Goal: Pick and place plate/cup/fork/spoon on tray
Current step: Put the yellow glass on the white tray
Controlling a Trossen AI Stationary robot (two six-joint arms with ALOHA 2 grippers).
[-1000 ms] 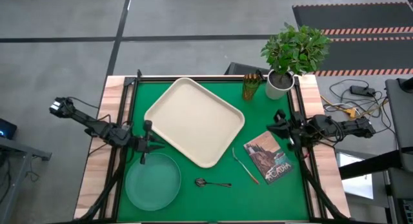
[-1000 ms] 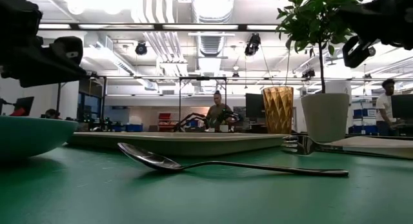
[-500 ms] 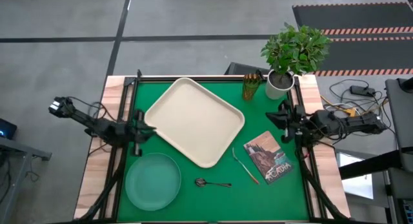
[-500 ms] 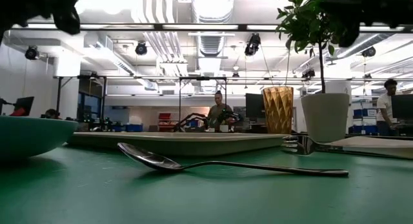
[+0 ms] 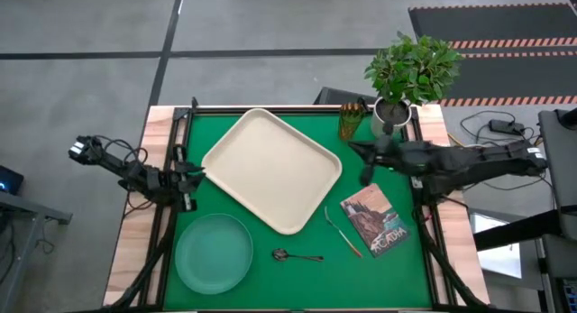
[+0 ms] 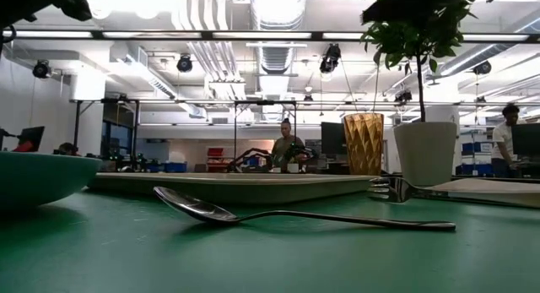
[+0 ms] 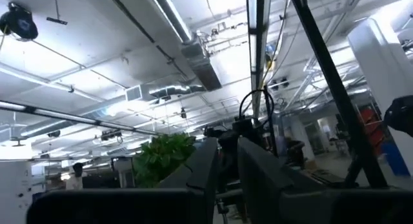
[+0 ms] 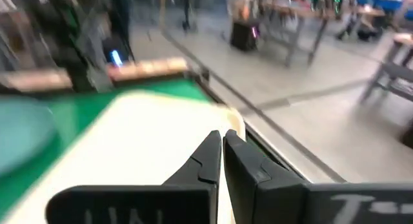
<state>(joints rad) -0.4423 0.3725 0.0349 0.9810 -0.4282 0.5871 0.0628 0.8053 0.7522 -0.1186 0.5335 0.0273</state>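
The cream tray (image 5: 270, 169) lies slantwise mid-table with nothing on it. Near the front left sits the teal plate (image 5: 214, 252). The dark spoon (image 5: 297, 255) rests on its bowl in front of the tray, and the fork (image 5: 343, 232) lies flat along the book's left edge. At the back right the amber cup (image 5: 350, 122) stands upright. My left gripper (image 5: 196, 176) is raised by the tray's left corner, tipped upward, its fingers (image 7: 206, 162) close together around nothing. My right gripper (image 5: 356, 151) hovers shut between the cup and the tray, pointing over the tray (image 8: 148, 146).
A potted plant in a white pot (image 5: 389, 119) stands right of the cup, close beside my right arm. A picture-covered book (image 5: 374, 218) lies at the right, under that arm's reach. A black frame rail (image 5: 270, 108) borders the green mat.
My left gripper has risen from above the plate's far rim, drawn back toward the table's left edge and tipped from pointing about level to pointing upward. My right gripper has risen and reached from the right edge toward the tray, rolling as it went. Nothing on the table has moved.
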